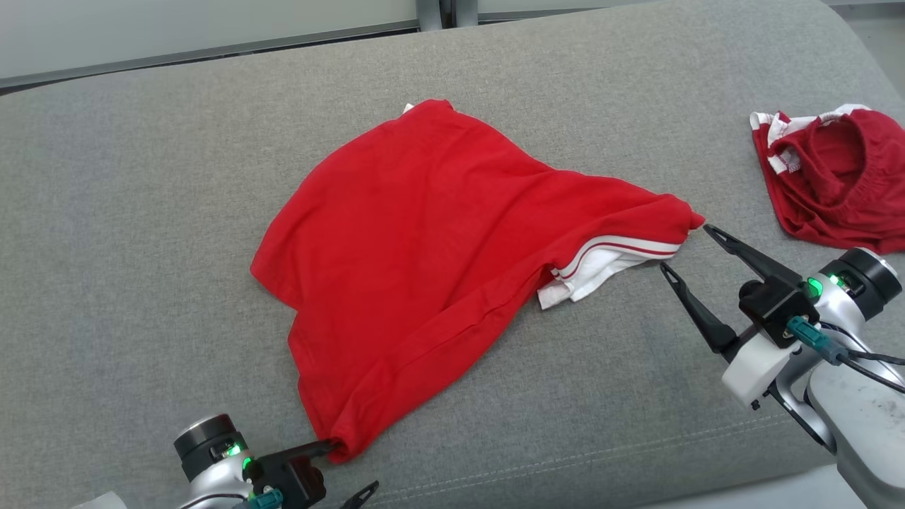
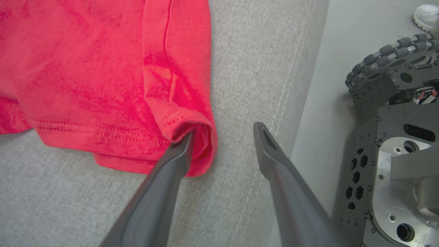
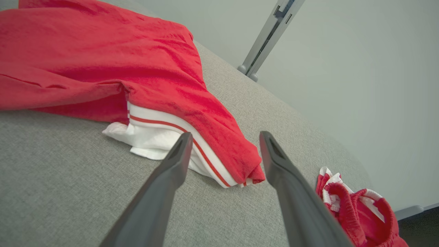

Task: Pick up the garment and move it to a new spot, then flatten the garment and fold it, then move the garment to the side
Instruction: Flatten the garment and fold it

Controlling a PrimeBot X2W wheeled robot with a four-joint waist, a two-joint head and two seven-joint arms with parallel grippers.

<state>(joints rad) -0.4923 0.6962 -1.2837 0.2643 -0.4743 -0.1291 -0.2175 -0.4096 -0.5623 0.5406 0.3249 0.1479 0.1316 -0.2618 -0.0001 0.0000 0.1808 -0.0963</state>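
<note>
Flat on the grey cushion (image 1: 141, 212) lies the red garment (image 1: 438, 233), spread roughly across the middle and creased, with one corner pointing toward the near edge and a sleeve (image 1: 636, 240) stretched out to the right. The sleeve ends in a white cuff (image 1: 601, 265) with a thin red stripe, and part of the white cloth pokes out from under the red.

The left pincer (image 1: 351, 466) sits at the near corner of the garment with its jaws wide apart and nothing clamped. In the left wrist view one finger (image 2: 164, 185) has its tip tucked into the rolled hem (image 2: 192, 137), touching the cloth, while the other finger (image 2: 281, 171) stands clear of it over bare cushion near the stitched edge. Beyond that edge are the pale floor (image 2: 329, 68), the robot's dark base (image 2: 394, 137) and a white shoe (image 2: 427, 15).

The right pincer (image 1: 684, 249) is at the sleeve's tip, also spread wide and holding nothing. From the right wrist view the cuff's end lies between and just ahead of its two fingers; whether either tip touches the cloth I cannot tell.

Further right on the cushion, well apart from the garment, lie crumpled red shorts (image 1: 841, 177) with white trim.
</note>
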